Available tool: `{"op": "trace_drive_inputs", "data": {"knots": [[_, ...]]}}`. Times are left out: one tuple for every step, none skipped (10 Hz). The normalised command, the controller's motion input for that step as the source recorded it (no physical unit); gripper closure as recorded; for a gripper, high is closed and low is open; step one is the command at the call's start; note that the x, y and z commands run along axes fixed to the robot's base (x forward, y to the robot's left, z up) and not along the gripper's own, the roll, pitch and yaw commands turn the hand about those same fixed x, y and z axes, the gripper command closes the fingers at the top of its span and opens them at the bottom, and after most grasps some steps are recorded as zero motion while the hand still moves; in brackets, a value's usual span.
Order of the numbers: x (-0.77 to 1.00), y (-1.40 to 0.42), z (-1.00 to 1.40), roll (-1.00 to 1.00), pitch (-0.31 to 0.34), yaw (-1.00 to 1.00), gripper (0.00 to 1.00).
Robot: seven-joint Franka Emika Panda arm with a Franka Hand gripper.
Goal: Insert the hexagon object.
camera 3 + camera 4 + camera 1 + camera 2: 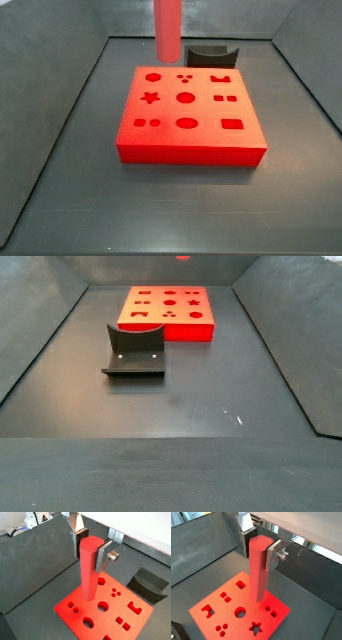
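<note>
The end effector (91, 548) is clamped on the top of the hexagon object (88, 572), an upright red rod; its lower end hangs over the red block (107, 609), near the block's edge; the fixture (135, 351) stands just beside the block on the worktop (187, 406).

The gripper (92, 543) shows only in the wrist views, its finger (107, 553) covering the upper side of the hexagon object (89, 567), whose top the side view's edge cuts off (167, 28).
</note>
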Motion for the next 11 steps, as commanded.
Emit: {"op": "trace_drive_inputs", "data": {"knots": [[0.31, 0.45, -0.24, 0.01, 0.000, 0.16, 1.00], [0.34, 0.59, -0.23, 0.00, 0.000, 0.16, 1.00], [0.22, 0.75, -0.16, 0.00, 0.000, 0.20, 1.00], [0.14, 0.82, -0.15, 0.00, 0.000, 0.00, 1.00], [0.04, 0.86, -0.12, 0.00, 0.000, 0.00, 1.00], [-0.25, 0.81, -0.03, 0.00, -0.001, -0.17, 1.00], [-0.19, 0.67, -0.03, 0.00, 0.000, -0.20, 1.00], [-0.23, 0.32, 0.00, -0.03, 0.000, 0.05, 1.00], [-0.17, 0.13, -0.07, 0.00, 0.000, 0.34, 1.00], [-0.07, 0.05, -0.10, 0.00, 0.000, 0.51, 1.00], [0.00, 0.00, -0.14, 0.00, -0.004, 0.65, 1.00]]}}
